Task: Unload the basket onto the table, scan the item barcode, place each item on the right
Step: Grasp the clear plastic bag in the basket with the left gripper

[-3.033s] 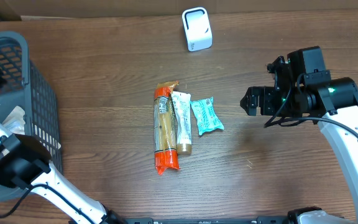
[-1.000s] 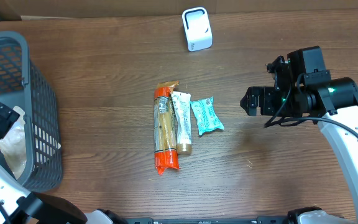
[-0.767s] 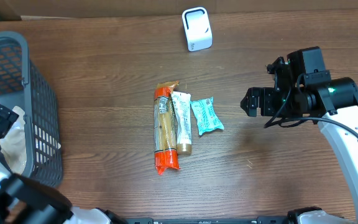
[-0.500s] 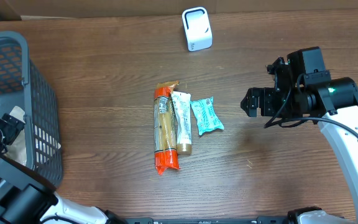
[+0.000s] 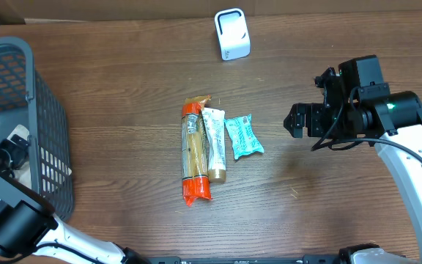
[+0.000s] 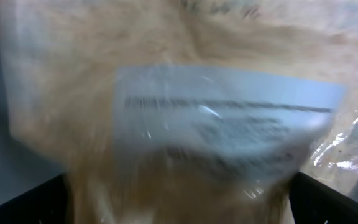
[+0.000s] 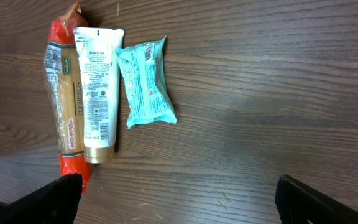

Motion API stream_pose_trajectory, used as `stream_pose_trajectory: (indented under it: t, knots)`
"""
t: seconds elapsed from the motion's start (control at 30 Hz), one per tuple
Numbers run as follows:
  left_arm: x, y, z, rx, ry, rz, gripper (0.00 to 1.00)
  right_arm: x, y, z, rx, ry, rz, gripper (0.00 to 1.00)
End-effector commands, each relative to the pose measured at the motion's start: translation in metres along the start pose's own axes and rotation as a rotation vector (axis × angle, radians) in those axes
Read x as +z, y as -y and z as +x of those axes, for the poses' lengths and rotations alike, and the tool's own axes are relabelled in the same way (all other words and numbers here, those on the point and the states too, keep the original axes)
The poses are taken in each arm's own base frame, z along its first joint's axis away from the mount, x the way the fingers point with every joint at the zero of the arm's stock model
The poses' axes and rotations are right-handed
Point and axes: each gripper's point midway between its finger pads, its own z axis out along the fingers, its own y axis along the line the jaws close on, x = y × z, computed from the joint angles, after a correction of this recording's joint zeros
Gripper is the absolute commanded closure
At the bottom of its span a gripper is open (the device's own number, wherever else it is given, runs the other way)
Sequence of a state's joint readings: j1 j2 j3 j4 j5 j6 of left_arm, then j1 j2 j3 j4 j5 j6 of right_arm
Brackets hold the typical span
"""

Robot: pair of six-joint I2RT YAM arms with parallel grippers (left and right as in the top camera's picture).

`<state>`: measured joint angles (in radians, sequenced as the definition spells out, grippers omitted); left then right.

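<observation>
Since a second ago the left arm has swung: its dark elbow link now sits at the lower left corner of the overhead view, and the left end effector [image 5: 11,145] lies lower inside the grey basket [image 5: 46,125], nearer its mesh wall. The right arm, the white scanner [image 5: 232,34] and the three items on the bench [image 5: 138,88] have not shifted.

The left end effector is open, its fingertips [image 6: 23,199] spread to the bottom corners of the wrist view. A clear bag [image 6: 185,74] of pale contents fills that view, in the basket just ahead of the fingers; whether they touch it cannot be told. Its white label [image 6: 229,134] is blurred and the print is unreadable. From overhead the bag is mostly hidden behind the mesh.

The right end effector [image 5: 296,119] is open too, hovering right of the teal packet [image 5: 242,136], which lies beside a white tube [image 5: 214,143] and a spaghetti pack [image 5: 193,154].
</observation>
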<state>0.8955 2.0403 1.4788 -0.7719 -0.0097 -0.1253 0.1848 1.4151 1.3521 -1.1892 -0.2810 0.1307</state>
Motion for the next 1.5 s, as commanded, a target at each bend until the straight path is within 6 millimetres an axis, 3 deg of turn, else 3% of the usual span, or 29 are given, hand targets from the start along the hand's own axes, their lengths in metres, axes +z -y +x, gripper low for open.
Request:
stream_pose_trajectory:
  t: [0.0, 0.1, 0.27, 0.43, 0.53, 0.87, 0.93, 0.97, 1.13, 1.23, 1.33, 1.47]
  knots:
    - [0.023, 0.015, 0.014, 0.060, -0.069, 0.030, 0.00, -0.005, -0.005, -0.006, -0.015, 0.023, -0.008, 0.00]
    - [0.030, 0.014, 0.021, 0.065, -0.098, 0.025, 0.05, -0.005, -0.005, -0.006, -0.016, 0.024, -0.008, 0.00]
    - [0.030, 0.016, 0.023, 0.059, -0.106, 0.037, 0.43, -0.005, -0.005, -0.006, -0.015, 0.023, -0.008, 0.00]
    - [0.029, 0.018, 0.026, 0.055, -0.124, 0.047, 0.55, -0.005, -0.005, -0.006, -0.016, 0.024, -0.008, 0.00]
    - [0.023, 0.023, 0.023, 0.054, -0.125, 0.075, 0.73, -0.005, -0.005, -0.006, -0.016, 0.024, -0.008, 0.00]
    - [-0.025, 0.046, -0.008, 0.051, -0.107, 0.190, 0.81, -0.005, -0.005, -0.006, -0.015, 0.023, -0.008, 0.00]
    - [-0.040, 0.048, -0.017, 0.052, -0.092, 0.194, 0.83, -0.005, -0.005, -0.006, -0.016, 0.024, -0.008, 0.00]
    - [-0.061, 0.054, -0.030, 0.058, -0.067, 0.223, 0.82, -0.005, -0.005, -0.006, -0.016, 0.023, -0.008, 0.00]
    - [-0.121, 0.072, -0.058, 0.103, 0.024, 0.323, 0.78, -0.005, -0.004, -0.004, -0.014, 0.016, -0.006, 0.00]
    - [-0.167, 0.085, -0.073, 0.143, 0.104, 0.401, 0.78, -0.005, -0.004, -0.004, -0.013, 0.013, -0.006, 0.00]
    - [-0.216, 0.099, -0.081, 0.186, 0.184, 0.485, 0.79, -0.005, -0.004, -0.004, -0.013, 0.014, -0.006, 0.00]
    - [-0.289, 0.123, -0.076, 0.283, 0.304, 0.608, 0.80, -0.005, -0.004, -0.005, -0.014, 0.017, -0.007, 0.00]
